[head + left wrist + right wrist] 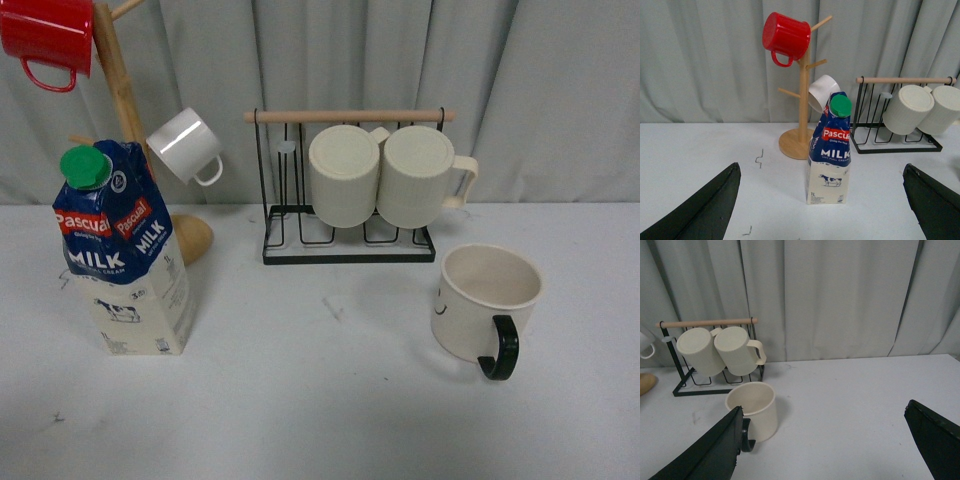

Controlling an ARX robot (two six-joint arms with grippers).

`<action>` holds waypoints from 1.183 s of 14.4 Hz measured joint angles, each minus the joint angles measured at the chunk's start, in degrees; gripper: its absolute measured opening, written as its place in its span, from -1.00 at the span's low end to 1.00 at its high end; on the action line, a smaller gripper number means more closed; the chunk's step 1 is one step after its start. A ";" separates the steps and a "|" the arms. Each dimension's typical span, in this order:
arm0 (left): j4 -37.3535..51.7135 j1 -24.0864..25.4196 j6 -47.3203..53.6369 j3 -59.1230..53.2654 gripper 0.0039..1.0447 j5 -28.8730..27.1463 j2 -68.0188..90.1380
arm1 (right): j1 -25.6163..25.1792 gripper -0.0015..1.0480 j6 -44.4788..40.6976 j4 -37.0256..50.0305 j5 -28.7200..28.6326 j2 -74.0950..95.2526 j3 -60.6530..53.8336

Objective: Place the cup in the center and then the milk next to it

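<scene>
The cup (487,300), cream-white with a black handle and a smiley face, stands upright at the right of the white table. In the right wrist view the cup (757,407) sits just beyond one finger (705,452) of my open, empty right gripper (823,406). The milk (122,255), a blue and cream Pascual carton with a green cap, stands upright at the left. In the left wrist view the milk (830,150) stands ahead, between the fingers of my open, empty left gripper (821,166). The center (320,350) is bare tabletop with faint black marks (759,159). Neither arm shows in the front view.
A black wire rack (345,245) with a wooden bar holds two ribbed cream mugs (345,175) at the back. A wooden mug tree (125,100) behind the milk carries a red mug (48,40) and a small white mug (185,145). A grey curtain closes the back.
</scene>
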 joint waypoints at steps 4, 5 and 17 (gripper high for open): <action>0.00 0.00 0.00 0.00 0.88 0.00 0.00 | 0.00 0.87 0.00 0.00 0.00 0.00 0.00; 0.00 0.00 0.00 0.00 0.88 0.00 0.00 | 0.00 0.87 0.00 0.00 -0.02 0.00 0.00; 0.00 0.00 0.02 0.00 0.88 0.00 0.00 | -4.66 0.87 0.20 25.40 -28.52 37.38 8.04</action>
